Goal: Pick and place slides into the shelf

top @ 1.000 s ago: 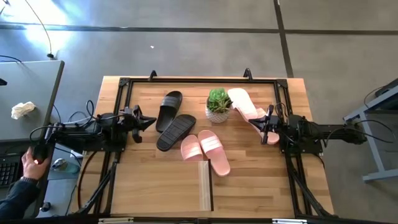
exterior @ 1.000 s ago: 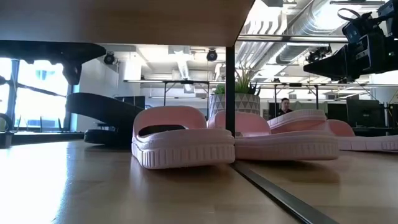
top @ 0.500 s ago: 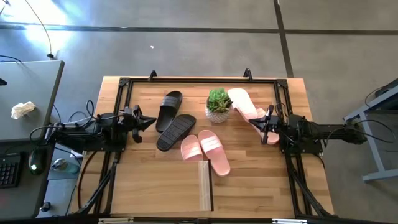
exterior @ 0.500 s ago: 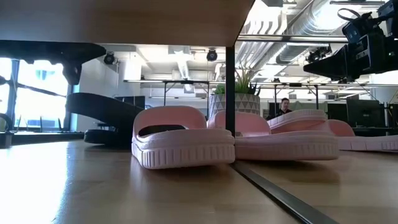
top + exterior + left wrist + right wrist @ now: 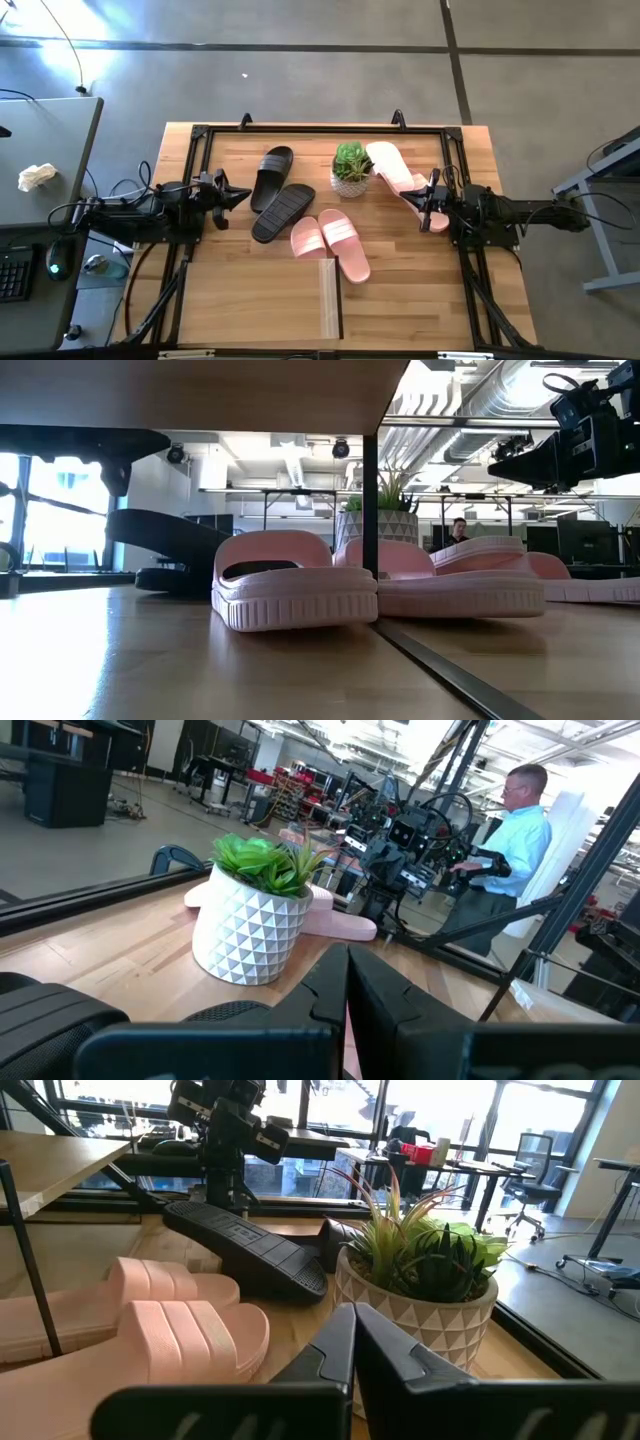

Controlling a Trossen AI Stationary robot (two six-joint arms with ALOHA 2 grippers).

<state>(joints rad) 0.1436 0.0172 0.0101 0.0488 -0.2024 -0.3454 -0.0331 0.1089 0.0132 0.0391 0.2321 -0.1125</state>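
Two black slides (image 5: 272, 172) (image 5: 283, 212) lie left of centre on the wooden table. A pink pair (image 5: 308, 238) (image 5: 345, 247) lies side by side in the middle, just beyond the shelf (image 5: 328, 300) at the near edge. Two more pink slides (image 5: 392, 163) (image 5: 415, 196) lie at the right, overlapping. My left gripper (image 5: 246, 195) hovers shut at the table's left side, level and pointing at the black slides. My right gripper (image 5: 424, 207) hovers shut at the right, above the nearer pink slide's end; the low view shows it (image 5: 520, 460) well clear of the slides.
A small green plant in a white pot (image 5: 351, 168) stands between the black slides and the right pink ones. A black frame (image 5: 200, 135) rims the table. A desk with a keyboard (image 5: 20, 275) stands to the left. A person (image 5: 510, 830) stands in the room beyond.
Both arms have kept still and no slide has moved. A person's hand that rested on the mouse at the desk left of the table has gone out of view.
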